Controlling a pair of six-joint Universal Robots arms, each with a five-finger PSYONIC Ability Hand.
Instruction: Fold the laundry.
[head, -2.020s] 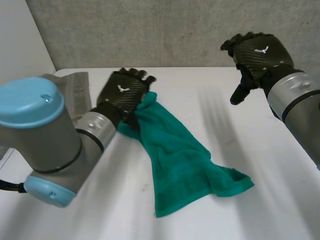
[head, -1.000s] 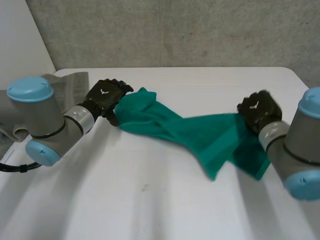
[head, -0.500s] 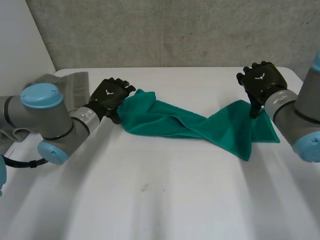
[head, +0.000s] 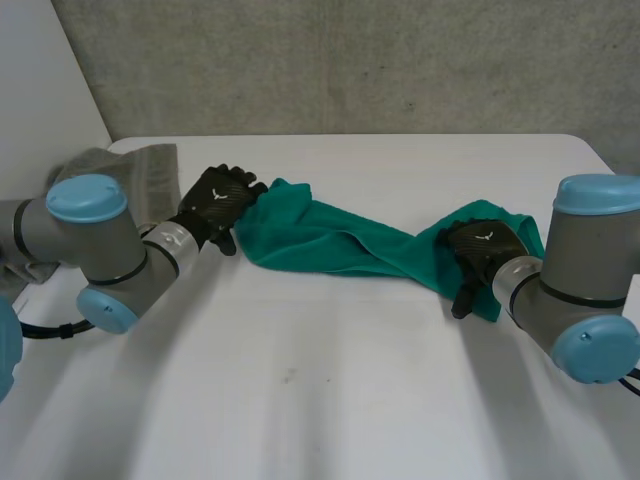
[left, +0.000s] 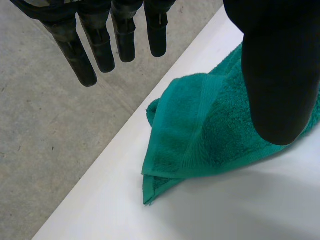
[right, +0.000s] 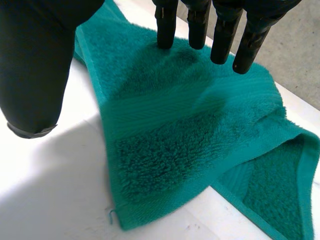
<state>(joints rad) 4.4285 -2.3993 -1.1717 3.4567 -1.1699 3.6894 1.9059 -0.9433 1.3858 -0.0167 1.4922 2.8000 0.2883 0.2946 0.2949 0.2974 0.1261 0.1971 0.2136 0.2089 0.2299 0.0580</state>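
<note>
Tabletop (head: 300, 400) had the towel (head: 340, 245) lying twisted, left hand (head: 218, 200) and right hand (head: 480, 248) both unclenched at its ends, so I'd grab corners before flattening.

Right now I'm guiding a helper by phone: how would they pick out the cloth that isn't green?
On the white table, go to the far left corner, behind the left arm. The grey cloth lies crumpled there, unlike the bright teal towel stretched across the middle.
</note>
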